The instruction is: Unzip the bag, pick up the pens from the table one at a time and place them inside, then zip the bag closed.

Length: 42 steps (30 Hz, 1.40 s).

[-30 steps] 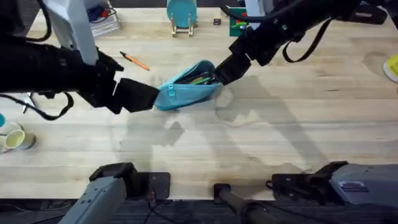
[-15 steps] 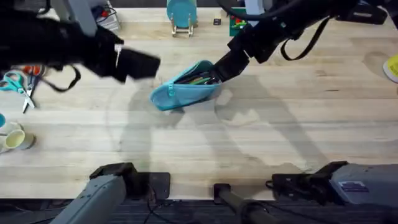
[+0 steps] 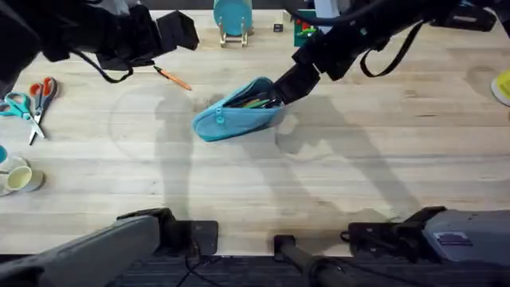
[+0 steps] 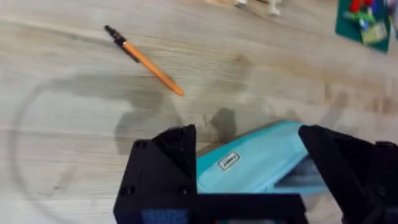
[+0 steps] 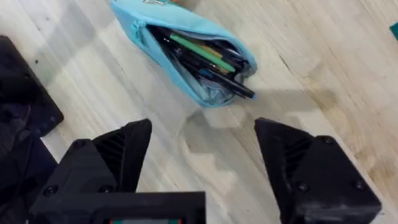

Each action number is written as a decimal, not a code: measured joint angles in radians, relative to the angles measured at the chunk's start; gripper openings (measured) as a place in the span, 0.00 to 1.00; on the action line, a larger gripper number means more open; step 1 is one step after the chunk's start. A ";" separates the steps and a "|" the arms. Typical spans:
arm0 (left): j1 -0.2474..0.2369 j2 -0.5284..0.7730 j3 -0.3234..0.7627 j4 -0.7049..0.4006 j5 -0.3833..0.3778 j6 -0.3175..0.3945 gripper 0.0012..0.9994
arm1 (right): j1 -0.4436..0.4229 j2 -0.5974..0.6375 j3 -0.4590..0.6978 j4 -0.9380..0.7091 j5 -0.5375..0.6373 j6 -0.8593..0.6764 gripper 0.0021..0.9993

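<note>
the left gripper [image 3: 187, 30] has moved away from above the light blue pencil pouch [image 3: 237, 113], which it was not holding, and now hangs high over the far left part of the bench [image 3: 382, 175], with its fingers spread wide apart and nothing between them, as the left wrist view shows. with that arm out of the way, the orange-handled scissors [image 3: 41, 96] and teal-handled scissors [image 3: 20, 106] now show at the left edge. the pouch has kept its place near the middle of the bench, lying slantwise with its zipper open; the right wrist view shows a black pen [image 5: 205, 65] and green and orange ones packed lengthwise inside. the right gripper [image 3: 285, 86] stays at the pouch's far right end; its fingers stand apart in the right wrist view, and whether they touch the fabric i cannot tell. the orange pen [image 3: 173, 78] with a dark tip lies loose on the bench, left of the pouch and apart from it, just beside the left gripper in the overhead view.
</note>
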 joint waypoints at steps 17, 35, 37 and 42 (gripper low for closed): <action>0.000 0.139 0.000 0.131 -0.043 -0.179 1.00 | -0.058 0.000 0.000 -0.003 0.000 0.000 1.00; -0.046 0.470 0.361 -0.221 -0.205 -0.347 1.00 | -0.058 0.000 0.000 -0.003 0.000 0.000 1.00; -0.060 0.509 0.422 -0.265 -0.224 -0.361 1.00 | -0.058 0.000 0.000 -0.003 0.000 0.000 1.00; -0.076 0.566 0.472 -0.289 -0.243 -0.408 1.00 | -0.058 0.000 0.000 -0.003 0.000 0.000 1.00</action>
